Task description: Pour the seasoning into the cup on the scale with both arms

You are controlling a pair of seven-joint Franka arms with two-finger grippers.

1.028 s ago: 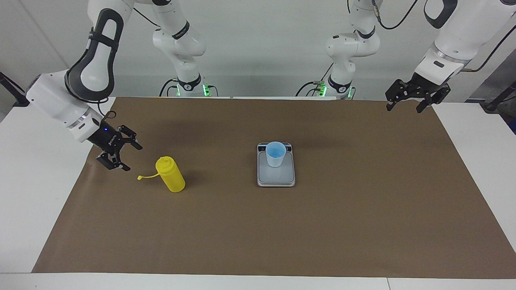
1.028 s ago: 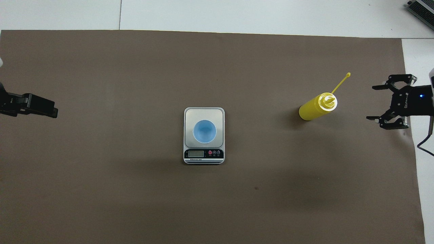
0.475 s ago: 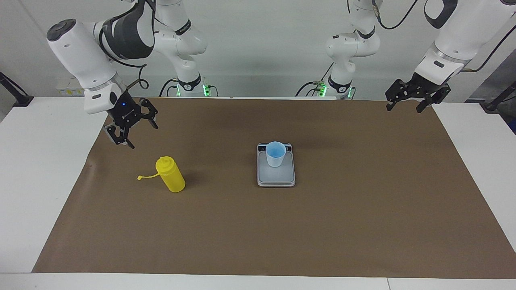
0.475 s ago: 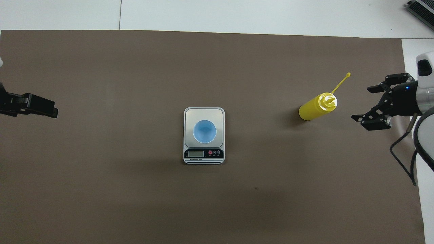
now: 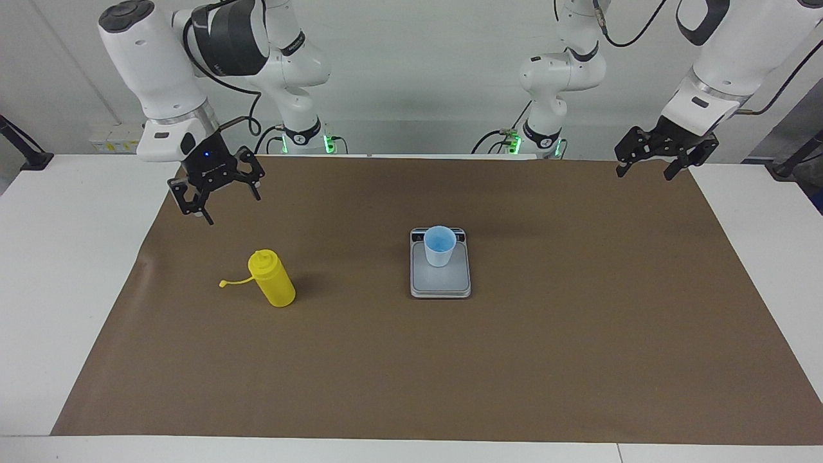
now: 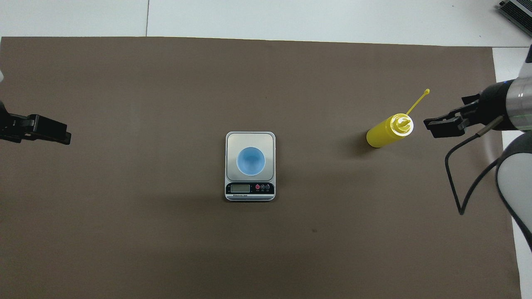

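Seasoning bottle (image 5: 272,278) is standing upright at the left of the facing view, its cap strap (image 5: 235,281) sticking out sideways above the brown mat (image 5: 578,360); it has not moved since a second ago. Right gripper (image 5: 215,193) has been rising: a second ago it was hanging low at the mat's left edge, and now it is hovering in the upper left of the facing view, fingers spread wide and holding nothing. Cup (image 5: 440,245) is sitting on the scale (image 5: 440,281) at the frame's centre, unchanged. Left gripper (image 5: 649,161) is waiting at the upper right, over the mat's corner, also wide open and empty, exactly as before.
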